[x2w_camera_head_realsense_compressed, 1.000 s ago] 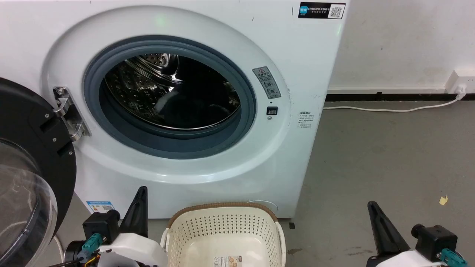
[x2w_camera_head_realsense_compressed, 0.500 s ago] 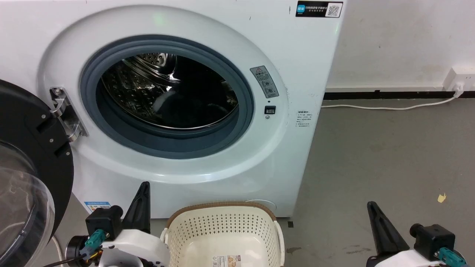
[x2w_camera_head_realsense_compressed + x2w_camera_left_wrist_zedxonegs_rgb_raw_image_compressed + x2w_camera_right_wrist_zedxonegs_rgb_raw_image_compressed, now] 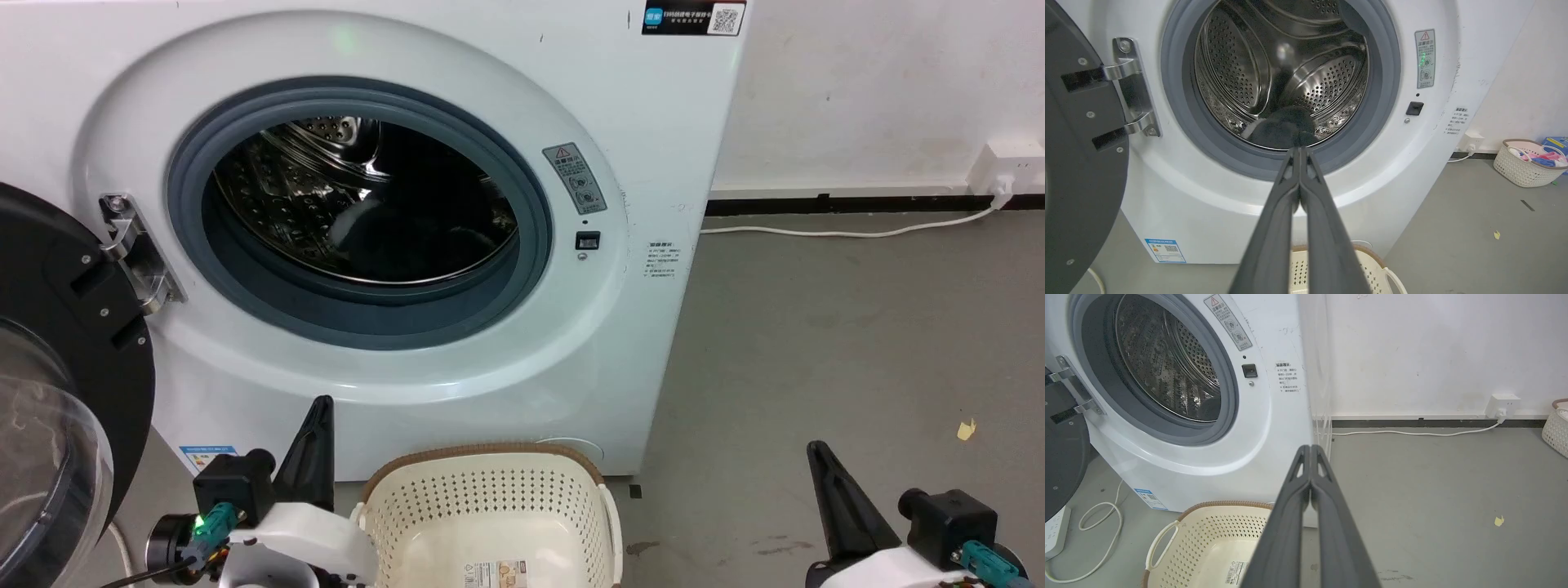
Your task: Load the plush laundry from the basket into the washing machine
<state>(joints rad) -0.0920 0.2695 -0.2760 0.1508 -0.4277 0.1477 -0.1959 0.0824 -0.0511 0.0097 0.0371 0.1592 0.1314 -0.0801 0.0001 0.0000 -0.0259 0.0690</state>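
Since the plush lies in the drum, frame centre, basket empty, we judge loading done. Left fingers and right fingers: pressed together, empty. Next, we shut the door.

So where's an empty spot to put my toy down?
The grey floor right of the washing machine, up to the white cable by the wall, is nearly bare. The basket holds just a label. It's crowded left: the open door and a looped cord.
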